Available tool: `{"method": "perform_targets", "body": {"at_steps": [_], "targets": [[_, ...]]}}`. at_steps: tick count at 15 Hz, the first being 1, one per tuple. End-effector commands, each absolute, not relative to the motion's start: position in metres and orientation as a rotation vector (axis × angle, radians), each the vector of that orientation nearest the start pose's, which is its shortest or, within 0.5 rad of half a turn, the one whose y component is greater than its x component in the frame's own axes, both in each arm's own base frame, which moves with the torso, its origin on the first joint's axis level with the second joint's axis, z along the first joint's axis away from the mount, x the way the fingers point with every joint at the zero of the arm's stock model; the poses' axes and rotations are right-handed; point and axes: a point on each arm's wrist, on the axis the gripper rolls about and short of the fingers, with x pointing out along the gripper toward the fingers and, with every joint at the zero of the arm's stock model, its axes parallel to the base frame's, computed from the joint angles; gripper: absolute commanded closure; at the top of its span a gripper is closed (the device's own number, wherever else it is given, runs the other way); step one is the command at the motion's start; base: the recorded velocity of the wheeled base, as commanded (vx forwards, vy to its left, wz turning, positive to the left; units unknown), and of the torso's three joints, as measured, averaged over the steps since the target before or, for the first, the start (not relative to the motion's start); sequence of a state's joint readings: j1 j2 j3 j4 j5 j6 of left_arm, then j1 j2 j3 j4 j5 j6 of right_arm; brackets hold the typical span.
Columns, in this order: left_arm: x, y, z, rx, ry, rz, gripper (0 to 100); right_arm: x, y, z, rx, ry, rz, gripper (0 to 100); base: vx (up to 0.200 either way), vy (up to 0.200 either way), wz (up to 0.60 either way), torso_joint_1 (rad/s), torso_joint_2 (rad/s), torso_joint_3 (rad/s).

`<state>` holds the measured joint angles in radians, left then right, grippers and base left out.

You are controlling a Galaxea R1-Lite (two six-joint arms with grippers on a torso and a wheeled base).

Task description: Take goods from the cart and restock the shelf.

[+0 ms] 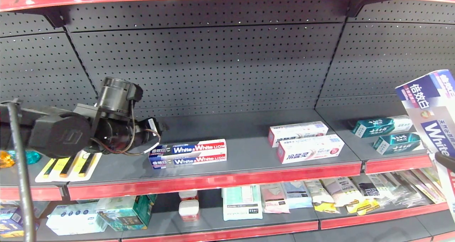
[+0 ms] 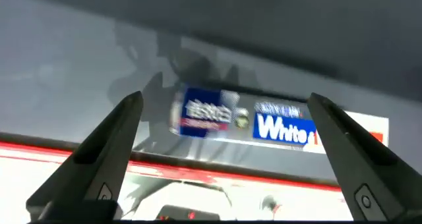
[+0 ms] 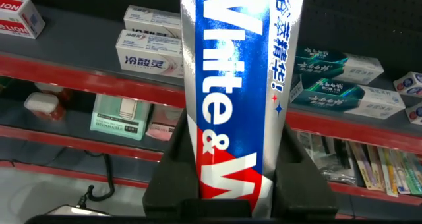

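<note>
Firmly, toothpaste box [image 3: 232, 59] in right gripper [image 3: 232, 148]

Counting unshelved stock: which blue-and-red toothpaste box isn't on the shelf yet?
The box gripped in the right claw, at far right; the other two lie flat on the shelf before the open left claw.

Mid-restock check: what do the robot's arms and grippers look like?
The left arm is black, with a hexagonal joint cover bearing an embossed mark, a grey metal cylinder on top and thin loose wires. The left gripper has dark, tapered fingers; the right gripper is black and blocky.
</note>
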<state>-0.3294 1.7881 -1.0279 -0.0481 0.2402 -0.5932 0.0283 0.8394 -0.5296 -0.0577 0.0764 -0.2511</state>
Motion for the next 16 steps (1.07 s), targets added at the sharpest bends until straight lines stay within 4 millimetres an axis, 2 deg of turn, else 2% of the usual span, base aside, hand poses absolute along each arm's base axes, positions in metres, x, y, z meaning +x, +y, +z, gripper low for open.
{"method": "perform_targets", "body": {"at_steps": [1, 2, 6, 10, 14, 16], "targets": [[0.313, -0.108, 0.147, -0.348, 0.721, 0.11, 0, 0.087, 0.004, 0.216, -0.243, 0.236, 0.136, 100, 0.0, 0.0, 0.0, 0.0, 0.0, 0.0], [0.319, -0.114, 0.136, -0.332, 0.745, 0.107, 0, 0.087, 0.004, 0.216, -0.242, 0.233, 0.134, 100, 0.0, 0.0, 0.0, 0.0, 0.0, 0.0], [0.332, -0.123, 0.127, -0.325, 0.766, 0.081, 0, 0.086, 0.004, 0.216, -0.244, 0.23, 0.134, 100, 0.0, 0.0, 0.0, 0.0, 0.0, 0.0], [0.342, -0.128, 0.131, -0.36, 0.779, -0.013, 0, 0.084, 0.004, 0.214, -0.244, 0.231, 0.133, 100, 0.0, 0.0, 0.0, 0.0, 0.0, 0.0], [0.351, -0.132, 0.123, -0.318, 0.804, -0.074, 0, 0.084, 0.004, 0.211, -0.246, 0.242, 0.136, 100, 0.0, 0.0, 0.0, 0.0, 0.0, 0.0], [0.366, -0.136, 0.123, -0.332, 0.79, -0.102, 0, 0.081, 0.004, 0.21, -0.246, 0.237, 0.134, 100, 0.0, 0.0, 0.0, 0.0, 0.0, 0.0]]}}
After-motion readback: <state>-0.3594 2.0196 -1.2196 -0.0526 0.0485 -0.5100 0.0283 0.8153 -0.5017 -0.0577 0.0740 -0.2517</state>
